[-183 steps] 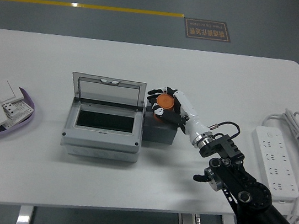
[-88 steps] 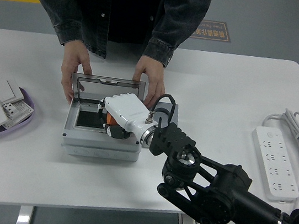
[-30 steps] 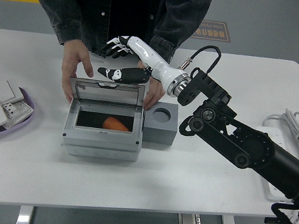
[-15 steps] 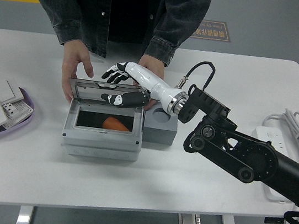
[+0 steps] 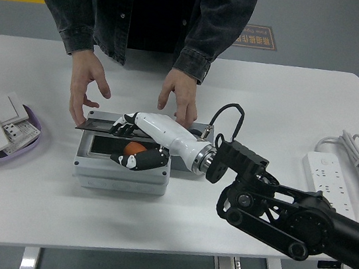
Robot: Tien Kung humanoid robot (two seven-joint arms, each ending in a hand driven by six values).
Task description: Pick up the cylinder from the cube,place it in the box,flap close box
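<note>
The grey box stands mid-table with its clear lid tipped only partway down over the opening. The orange cylinder lies inside, seen under the lid's edge. My right hand reaches in from the right. It is open, its fingers lie spread on the lid and its thumb is at the box's front rim. My wrist hides most of the grey cube right of the box. A person's hands hover just behind the box.
A purple bowl of white switch plates sits at the left edge. A white power strip with its cable lies at the right, partly behind my forearm. The person in a dark jacket stands at the far side.
My right hand has come down and toward me, pushing the lid from upright to partway down. The person's hands have stayed close to the box.
</note>
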